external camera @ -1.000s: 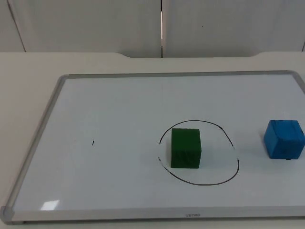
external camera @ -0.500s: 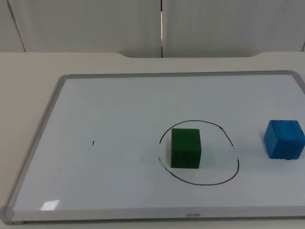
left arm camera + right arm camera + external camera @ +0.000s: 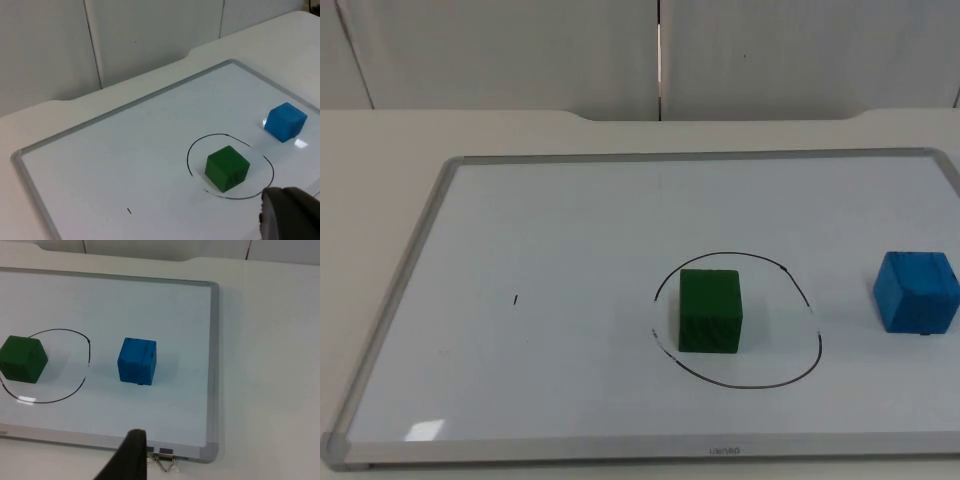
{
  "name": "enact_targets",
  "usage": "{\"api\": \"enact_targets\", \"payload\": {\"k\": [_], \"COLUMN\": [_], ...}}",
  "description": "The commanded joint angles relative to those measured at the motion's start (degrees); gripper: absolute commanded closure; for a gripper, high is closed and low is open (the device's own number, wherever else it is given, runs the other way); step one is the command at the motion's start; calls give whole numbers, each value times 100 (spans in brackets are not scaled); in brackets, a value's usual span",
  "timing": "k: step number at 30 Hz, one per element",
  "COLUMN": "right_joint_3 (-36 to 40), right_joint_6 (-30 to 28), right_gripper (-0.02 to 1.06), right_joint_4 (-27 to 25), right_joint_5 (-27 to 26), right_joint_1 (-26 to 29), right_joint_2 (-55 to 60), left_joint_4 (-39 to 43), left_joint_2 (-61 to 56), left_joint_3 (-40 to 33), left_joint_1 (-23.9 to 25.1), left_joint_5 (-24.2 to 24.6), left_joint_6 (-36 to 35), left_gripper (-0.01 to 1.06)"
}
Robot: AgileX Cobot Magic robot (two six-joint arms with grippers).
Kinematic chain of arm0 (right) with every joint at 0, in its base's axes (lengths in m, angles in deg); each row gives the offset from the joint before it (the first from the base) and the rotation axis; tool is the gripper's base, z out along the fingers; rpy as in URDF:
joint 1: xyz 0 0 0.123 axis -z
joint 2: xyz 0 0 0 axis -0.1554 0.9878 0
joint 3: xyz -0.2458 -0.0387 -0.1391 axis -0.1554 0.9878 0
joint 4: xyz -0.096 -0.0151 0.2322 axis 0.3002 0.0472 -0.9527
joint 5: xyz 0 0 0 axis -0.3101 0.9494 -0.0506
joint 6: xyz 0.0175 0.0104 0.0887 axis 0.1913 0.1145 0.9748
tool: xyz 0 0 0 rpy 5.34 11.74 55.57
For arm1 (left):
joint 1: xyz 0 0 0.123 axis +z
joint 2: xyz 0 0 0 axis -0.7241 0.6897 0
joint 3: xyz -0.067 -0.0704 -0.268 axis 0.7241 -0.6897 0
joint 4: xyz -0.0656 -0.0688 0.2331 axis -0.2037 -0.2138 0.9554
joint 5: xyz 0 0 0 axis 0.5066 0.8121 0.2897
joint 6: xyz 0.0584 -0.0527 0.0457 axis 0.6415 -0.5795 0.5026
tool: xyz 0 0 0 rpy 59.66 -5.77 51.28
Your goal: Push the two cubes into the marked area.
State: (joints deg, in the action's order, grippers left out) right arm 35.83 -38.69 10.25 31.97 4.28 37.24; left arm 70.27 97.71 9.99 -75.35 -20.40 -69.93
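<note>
Whiteboard [image 3: 570, 250] is laid flat on the table [image 3: 380, 140], and a hand-drawn black ring [image 3: 736, 320] is marked on it. The green cube [image 3: 710, 311] is set inside the ring, toward its left side. The blue cube [image 3: 917, 291] is placed outside it, to the right, near the board's edge. The left gripper's jaws are together, but whether the right gripper's are apart or together cannot be told.
</note>
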Motion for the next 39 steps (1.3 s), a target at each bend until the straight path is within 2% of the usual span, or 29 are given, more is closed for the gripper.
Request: {"api": "enact_targets", "payload": {"k": [1,3,4,6,8,18,27,29,31,32,33,39], "right_joint_3": [34,34,34,34,34,34,34,34,34,34,34,34], "right_joint_6": [-37,-37,-37,-37,-37,-37,-37,-37,-37,-37,-37,-37], "right_gripper": [-1,-1,-1,-1,-1,-1,-1,-1,-1,-1,-1,-1], "right_joint_4": [28,28,28,28,28,28,28,28,28,28,28,29], "right_joint_5": [-17,-17,-17,-17,-17,-17,-17,-17,-17,-17,-17,-29], "right_joint_1": [-10,-10,-10,-10,-10,-10,-10,-10,-10,-10,-10,-10], "right_joint_2": [-26,-26,-26,-26,-26,-26,-26,-26,-26,-26,-26,-26], "left_joint_4": [146,239,239,394,509,506,590,540,510,510,581,691], "left_joint_2": [-209,-384,-384,-527,-695,-1475,-1986,-1986,-1986,-1986,-1986,-1986], "left_joint_3": [-32,-42,-42,-42,-67,-501,-501,-475,-450,-450,-517,-594], "left_joint_1": [-20,-20,-20,-20,-20,-20,-20,-20,-20,-20,-20,-20], "left_joint_5": [307,688,688,1047,1178,1206,1200,1345,1916,1916,2181,2012], "left_joint_6": [-222,-319,-319,-466,-644,-823,-923,-923,-923,-923,-923,-901], "left_gripper": [105,105,105,105,105,105,105,105,105,105,105,105]}}
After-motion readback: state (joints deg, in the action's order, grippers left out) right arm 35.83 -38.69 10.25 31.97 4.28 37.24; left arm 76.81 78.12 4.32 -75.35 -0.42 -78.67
